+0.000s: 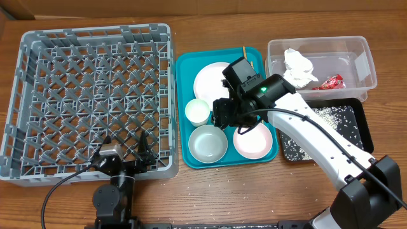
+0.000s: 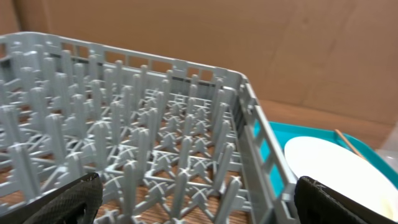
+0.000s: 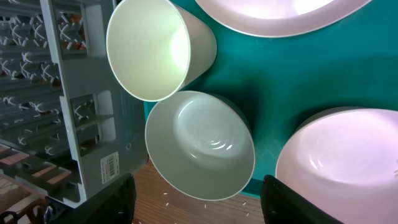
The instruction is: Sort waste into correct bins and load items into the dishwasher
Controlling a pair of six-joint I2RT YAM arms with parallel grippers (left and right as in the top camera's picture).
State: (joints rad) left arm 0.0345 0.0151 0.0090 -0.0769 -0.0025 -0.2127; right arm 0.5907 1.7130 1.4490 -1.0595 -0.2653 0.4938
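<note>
Two bowls are sitting along the near edge of the teal tray, and the right gripper is hanging just beyond the far-right rim of the left bowl, the one in the tray's near-left corner. Its fingers are standing well apart, one on either side of the bowl's rim as the wrist camera sees it, and they are gripping nothing. The right bowl is lying just beside it, and the small cup is crowding its far side; whether cup and bowl are touching, I cannot tell. The plate is resting toward the tray's far edge.

The bowl being round, no long axis is governing the approach; the coming move is probably asking for a descent and a pinch on the rim. The freest rim is facing the tray's near edge, away from the cup.

The dish rack is lying to the left, its right wall just beside the tray's left edge, so a lift over that wall looks necessary. The left gripper is waiting at the rack's near edge, spread wide and empty, farther from the dishes than the right.
</note>
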